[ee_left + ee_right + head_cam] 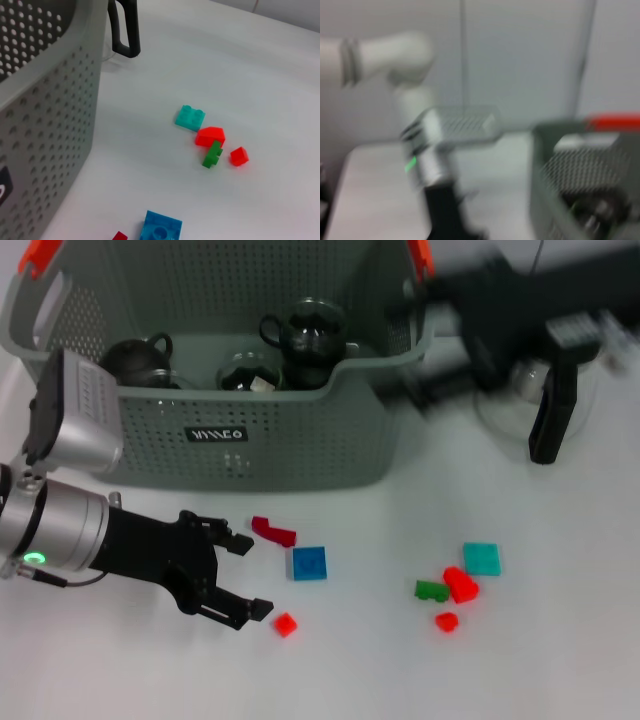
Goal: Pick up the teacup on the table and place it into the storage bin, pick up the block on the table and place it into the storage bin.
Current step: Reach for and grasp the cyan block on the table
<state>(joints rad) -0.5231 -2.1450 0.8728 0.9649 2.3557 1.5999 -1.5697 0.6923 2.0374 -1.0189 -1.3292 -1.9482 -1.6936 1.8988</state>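
The bin (260, 440) is grey-green, perforated all over with small round holes, with orange clips (42, 252) on its rim and a small black label (218, 434) with white lettering. Inside it sit dark, glossy black teacups (305, 340). The desk (560, 660) is plain white. The left gripper (243, 578) is black, on a silver wrist with a green light. Just beside its fingertips lie a small red block (286, 624), a blue square block (309, 563) and a dark red block (272, 531). Farther from it lie a teal block (481, 558), a green block (431, 590) and two more red blocks (461, 584). The jug (555, 400) is clear glass with a black handle.
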